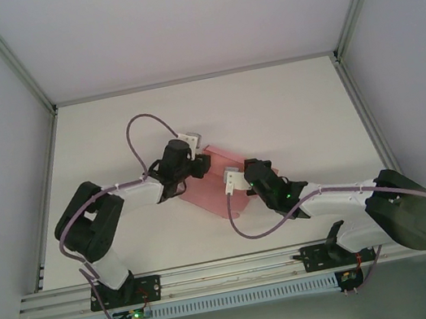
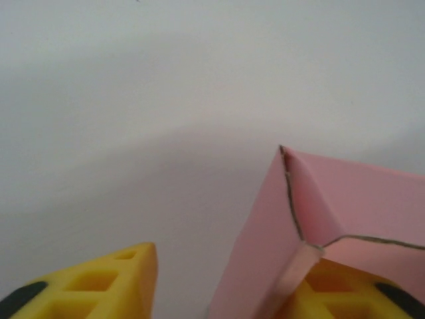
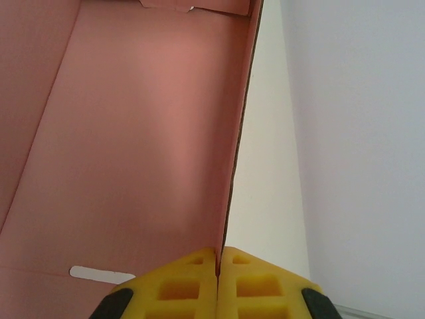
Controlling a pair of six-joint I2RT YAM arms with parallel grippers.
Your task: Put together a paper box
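Half-folded pink paper box (image 1: 211, 183), side walls raised, at mid table (image 1: 287, 113).

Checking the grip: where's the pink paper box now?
Top view: the paper box lies central on the table, between the left gripper and the right gripper, which pinches one wall's edge.

Left end effector (image 2: 229, 260) parted, right end effector (image 3: 218, 258) clamped.

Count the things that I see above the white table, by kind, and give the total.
Pink paper box: 1
Grippers with yellow fingers: 2 (left gripper, right gripper)
Total: 3
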